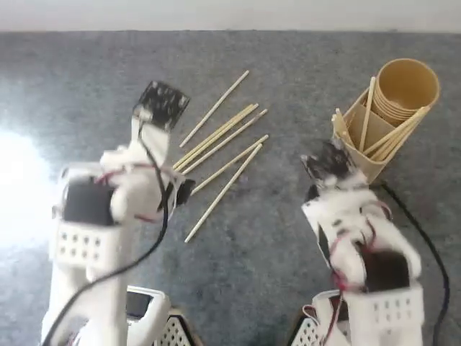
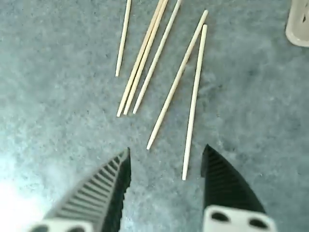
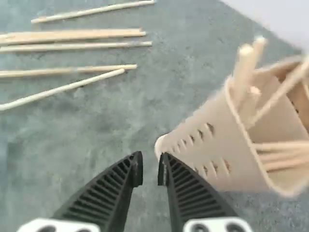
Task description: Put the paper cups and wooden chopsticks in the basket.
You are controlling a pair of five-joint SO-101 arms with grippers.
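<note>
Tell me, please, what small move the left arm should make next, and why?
Probably lower the left hand slightly forward onto the nearest chopstick and close. The hand is open, and that chopstick's near end already lies within its opening, apart from the other loose ones. The basket already holds the paper cups and several chopsticks, so the loose ones remain.
</note>
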